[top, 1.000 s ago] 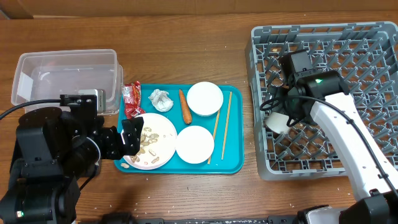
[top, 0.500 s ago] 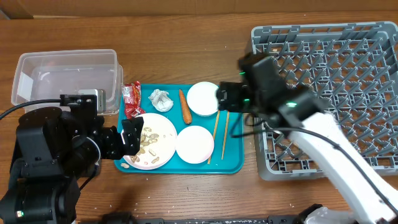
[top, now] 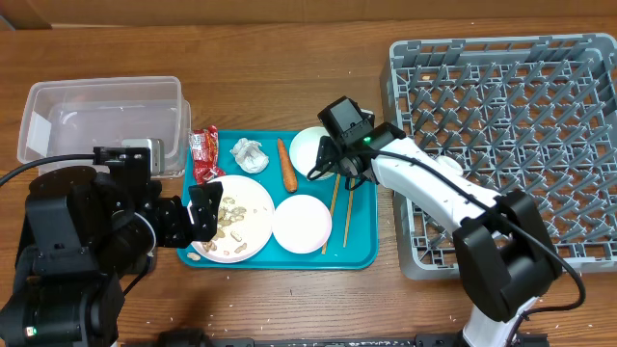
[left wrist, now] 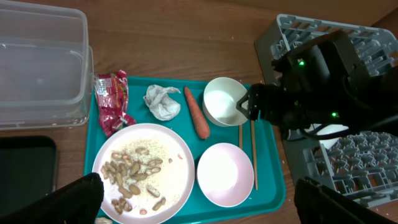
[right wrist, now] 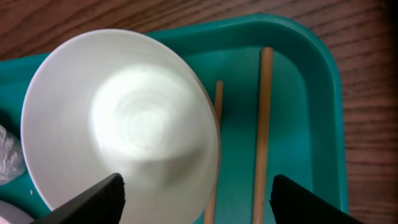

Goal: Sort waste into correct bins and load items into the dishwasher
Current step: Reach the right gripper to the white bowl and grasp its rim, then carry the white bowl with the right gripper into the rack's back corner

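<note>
Where it hung over the dish rack (top: 540, 116) a second ago, right gripper (top: 335, 166) now above upper bowl (top: 310, 149) on teal tray (top: 362, 253), fingers spread wide, empty, left gripper (top: 201, 214) unmoved beside plate (top: 246, 207), jaws apart, empty.

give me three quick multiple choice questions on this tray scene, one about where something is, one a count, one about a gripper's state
1. Where does the carrot lie?
A. on the teal tray, between the tissue and the upper bowl
B. inside the upper bowl
C. under the tissue

2. How many bowls sit on the teal tray?
A. one
B. four
C. two

3. How is the right gripper?
A. shut on the carrot
B. open over the upper bowl
C. shut on the tissue

Answers:
1 A, the overhead view shows it lying on the tray between them.
2 C, the upper bowl and the lower bowl.
3 B, the right wrist view shows its fingers spread wide with the bowl below.
</note>
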You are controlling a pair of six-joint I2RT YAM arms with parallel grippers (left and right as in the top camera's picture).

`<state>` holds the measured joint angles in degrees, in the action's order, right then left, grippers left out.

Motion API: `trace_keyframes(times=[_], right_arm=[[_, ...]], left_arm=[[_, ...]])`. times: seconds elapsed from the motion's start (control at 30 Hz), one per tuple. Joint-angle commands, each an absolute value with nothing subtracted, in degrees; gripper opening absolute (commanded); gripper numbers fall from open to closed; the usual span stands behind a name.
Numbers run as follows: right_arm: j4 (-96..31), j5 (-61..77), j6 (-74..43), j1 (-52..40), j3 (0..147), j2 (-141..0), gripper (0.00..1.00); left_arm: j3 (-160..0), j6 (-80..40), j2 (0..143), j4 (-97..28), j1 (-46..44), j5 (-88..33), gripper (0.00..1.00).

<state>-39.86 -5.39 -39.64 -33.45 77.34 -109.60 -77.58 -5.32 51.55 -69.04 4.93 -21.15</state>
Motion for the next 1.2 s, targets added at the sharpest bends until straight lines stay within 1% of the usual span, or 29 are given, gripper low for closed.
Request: trace_keyframes(times=[0.0, 0.03, 0.07, 0.17, 0.33, 0.37, 0.43, 0.5, 0.6, 0.87, 1.0, 1.07, 1.17], right_arm=[[-38.5, -6.39, -40.6, -33.26, 77.49, -111.46, 0.67], [-38.33, -6.39, -40.58, -33.26, 77.49, -111.77, 0.59], [-38.15, -6.48, -40.53, -33.23, 77.49, -112.01, 0.56], [-37.82, -7.73, -40.53, -33.19, 77.49, -112.01, 0.49], [-37.78, -7.7, -40.56, -32.77, 77.3, -113.06, 0.49], [-37.93, -7.68, -40.56, -32.71, 77.3, -113.43, 0.47], [-38.17, -7.46, -40.53, -32.64, 77.3, -113.93, 0.29], [-38.72, -7.57, -40.4, -32.6, 77.41, -113.73, 0.14], [-40.69, -7.77, -38.24, -32.6, 79.02, -112.33, 0.04], [-48.84, -12.88, -31.53, -32.84, 86.61, -102.21, 0.04], [-52.14, -16.36, -31.0, -32.56, 87.92, -96.79, 0.04], [-54.5, -22.39, -31.0, -31.99, 87.92, -94.17, 0.04], [-58.13, -36.21, -31.05, -30.94, 87.92, -91.74, 0.04]], left_arm=[[-78.59, -3.81, 51.75, -69.01, 5.23, -20.75, 1.0], [-78.59, -3.81, 51.75, -68.99, 5.23, -20.75, 1.0], [-78.59, -3.81, 51.75, -68.99, 5.23, -20.75, 1.0], [-78.59, -3.81, 51.75, -69.01, 5.23, -20.75, 1.0], [-78.59, -3.81, 51.75, -69.01, 5.23, -20.75, 1.0], [-78.59, -3.81, 51.75, -69.01, 5.23, -20.75, 1.0], [-78.59, -3.81, 51.75, -69.01, 5.23, -20.75, 1.0], [-78.59, -3.81, 51.75, -69.01, 5.23, -20.75, 1.0], [-78.59, -3.81, 51.75, -69.01, 5.23, -20.75, 1.0], [-78.59, -3.81, 51.75, -69.01, 5.23, -20.75, 1.0], [-78.59, -3.81, 51.75, -69.01, 5.23, -20.75, 1.0], [-78.59, -3.81, 51.75, -69.01, 5.23, -20.75, 1.0], [-78.59, -3.81, 51.75, -69.01, 5.23, -20.75, 1.0]])
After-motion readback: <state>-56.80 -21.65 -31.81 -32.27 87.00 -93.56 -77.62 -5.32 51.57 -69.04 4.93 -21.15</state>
